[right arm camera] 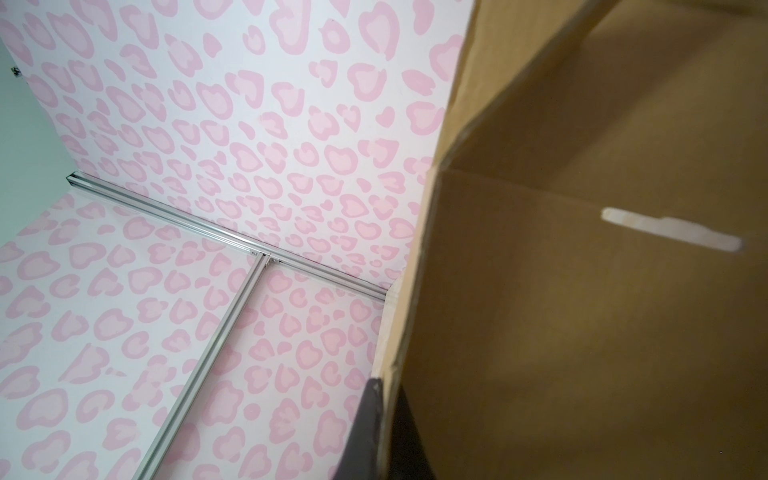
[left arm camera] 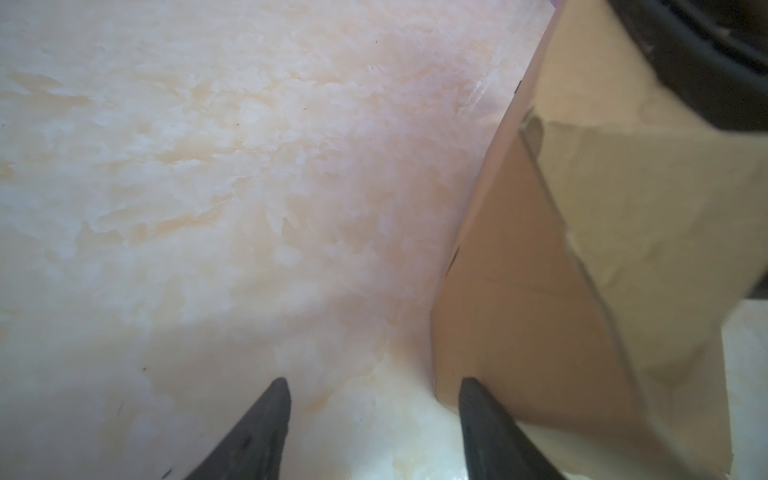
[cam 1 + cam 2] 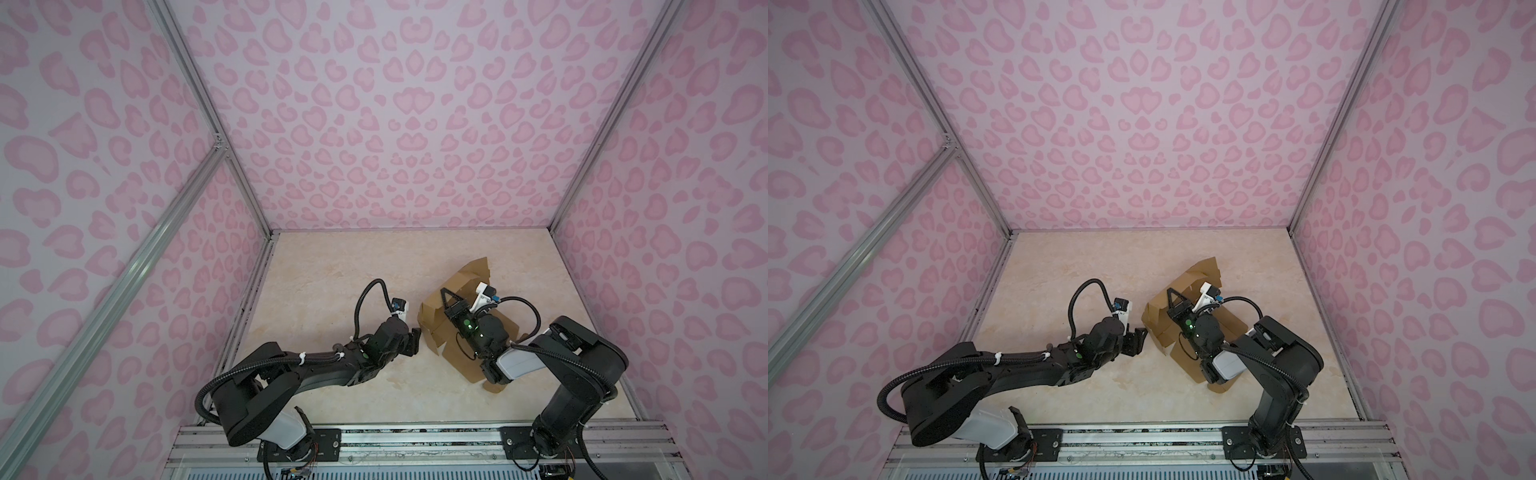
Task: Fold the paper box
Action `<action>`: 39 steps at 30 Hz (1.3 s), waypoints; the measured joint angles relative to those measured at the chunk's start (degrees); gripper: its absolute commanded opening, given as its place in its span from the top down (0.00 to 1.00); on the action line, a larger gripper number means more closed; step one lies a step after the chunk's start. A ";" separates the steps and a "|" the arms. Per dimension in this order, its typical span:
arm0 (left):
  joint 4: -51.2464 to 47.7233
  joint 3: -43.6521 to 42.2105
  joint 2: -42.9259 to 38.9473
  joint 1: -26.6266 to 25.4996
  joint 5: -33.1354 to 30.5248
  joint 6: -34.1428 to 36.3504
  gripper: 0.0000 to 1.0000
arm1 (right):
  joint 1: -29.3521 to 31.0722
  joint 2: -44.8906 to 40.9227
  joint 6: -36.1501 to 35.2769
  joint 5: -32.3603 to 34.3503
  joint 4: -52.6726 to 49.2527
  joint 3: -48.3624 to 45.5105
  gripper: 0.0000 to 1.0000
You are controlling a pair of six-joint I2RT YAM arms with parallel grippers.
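Observation:
The paper box (image 3: pixel 432 322) (image 3: pixel 1156 318) is a brown cardboard piece, partly folded, with panels standing up and a flap (image 3: pixel 473 270) pointing toward the back wall. It sits right of centre on the table in both top views. My right gripper (image 3: pixel 446 292) (image 3: pixel 1170 291) reaches over it and is shut on the edge of a raised panel (image 1: pixel 582 311), with the edge pinched between the fingers of that gripper (image 1: pixel 388 388). A slit (image 1: pixel 669 228) shows in that panel. My left gripper (image 3: pixel 417 341) (image 2: pixel 374 384) is open with nothing between its fingers, low at the box's left wall (image 2: pixel 519 291).
The marble-look table (image 3: pixel 332 270) is bounded by pink-patterned walls on three sides with aluminium frame bars (image 3: pixel 257 199). Both arm bases are mounted on a metal rail (image 3: pixel 415 440) at the front edge. The right arm covers the near part of the cardboard.

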 measured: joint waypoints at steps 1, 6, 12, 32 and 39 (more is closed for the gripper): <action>0.07 0.00 -0.35 -0.07 0.07 -0.22 0.32 | 0.00 -0.22 -0.04 0.04 0.00 -0.07 0.94; 0.22 -0.02 -1.14 -0.17 -0.02 -0.98 0.32 | 0.13 -1.42 -0.52 0.33 -0.85 -0.20 0.94; 1.57 1.33 -0.13 -0.85 0.61 -2.45 0.32 | 0.70 -1.81 -1.11 0.83 -1.62 -0.46 0.94; 6.58 1.90 4.37 -5.09 -0.20 -4.33 0.31 | 1.01 -3.82 -1.33 1.53 -2.16 -2.12 0.94; 9.20 2.21 6.67 -5.51 -1.03 -3.89 0.34 | 1.46 -4.26 -1.38 1.75 -2.27 -2.38 0.94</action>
